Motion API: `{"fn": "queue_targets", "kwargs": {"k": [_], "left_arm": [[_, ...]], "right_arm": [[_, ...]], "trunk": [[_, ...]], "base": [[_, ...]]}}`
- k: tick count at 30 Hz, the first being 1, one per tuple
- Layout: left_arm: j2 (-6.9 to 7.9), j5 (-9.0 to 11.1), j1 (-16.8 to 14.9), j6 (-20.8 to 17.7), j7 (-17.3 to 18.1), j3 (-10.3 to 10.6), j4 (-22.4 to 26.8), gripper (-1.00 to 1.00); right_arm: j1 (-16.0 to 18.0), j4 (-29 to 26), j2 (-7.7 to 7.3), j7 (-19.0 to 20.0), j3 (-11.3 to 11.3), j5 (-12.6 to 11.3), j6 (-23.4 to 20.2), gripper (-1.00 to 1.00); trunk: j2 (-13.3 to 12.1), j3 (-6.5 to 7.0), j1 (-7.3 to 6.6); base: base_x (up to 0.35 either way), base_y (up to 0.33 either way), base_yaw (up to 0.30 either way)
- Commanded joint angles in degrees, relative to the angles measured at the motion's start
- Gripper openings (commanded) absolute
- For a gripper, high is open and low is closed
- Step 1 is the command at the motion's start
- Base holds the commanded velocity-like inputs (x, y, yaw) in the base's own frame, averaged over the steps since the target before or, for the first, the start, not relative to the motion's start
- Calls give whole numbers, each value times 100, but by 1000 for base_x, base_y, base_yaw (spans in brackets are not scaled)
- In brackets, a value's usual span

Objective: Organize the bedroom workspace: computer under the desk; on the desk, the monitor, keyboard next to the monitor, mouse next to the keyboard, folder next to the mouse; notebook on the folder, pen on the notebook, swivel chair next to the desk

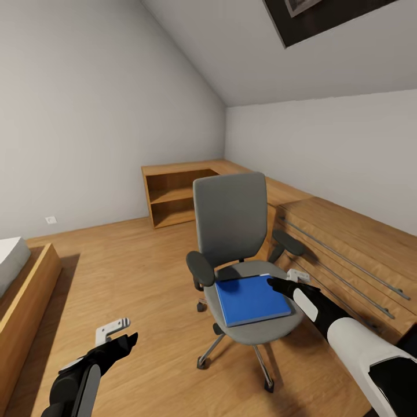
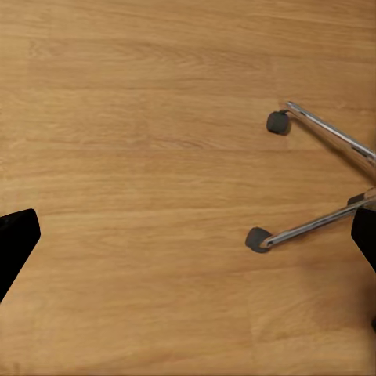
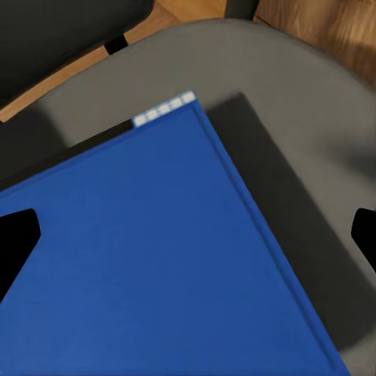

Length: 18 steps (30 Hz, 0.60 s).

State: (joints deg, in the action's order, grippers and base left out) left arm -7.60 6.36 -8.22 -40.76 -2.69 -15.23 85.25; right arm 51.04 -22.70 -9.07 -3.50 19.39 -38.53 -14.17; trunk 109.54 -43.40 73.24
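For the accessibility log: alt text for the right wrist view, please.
A bright blue folder lies flat on the swivel chair's grey seat, directly under the open right gripper, whose dark fingertips frame it without touching. Wooden floor shows beyond the seat.

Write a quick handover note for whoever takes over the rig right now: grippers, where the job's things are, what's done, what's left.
Right gripper: open, empty, poised over the folder.
Left gripper: open, empty, well above the wooden floor beside the chair's base.
Folder lies flat on the swivel chair seat, not yet lifted.
Done: nothing that these views confirm.
Left: grasp the folder and carry it to the desk, then the remaining items; the desk is in view.
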Motion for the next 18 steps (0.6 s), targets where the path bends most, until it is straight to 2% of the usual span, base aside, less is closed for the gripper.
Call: {"fn": "queue_targets", "kwargs": {"k": [1, 18], "left_arm": [[-5, 59, -4, -27, -29, -8, 4, 100], [-5, 58, -4, -16, -21, -7, -8, 100]], "right_arm": [[3, -18, -7, -37, 46, -50, -18, 100], [3, -107, 11, -90, 58, -40, -1, 100]], "trunk": [[3, -6, -1], [3, -6, -1]], "base": [[0, 0, 0], [0, 0, 0]]}}
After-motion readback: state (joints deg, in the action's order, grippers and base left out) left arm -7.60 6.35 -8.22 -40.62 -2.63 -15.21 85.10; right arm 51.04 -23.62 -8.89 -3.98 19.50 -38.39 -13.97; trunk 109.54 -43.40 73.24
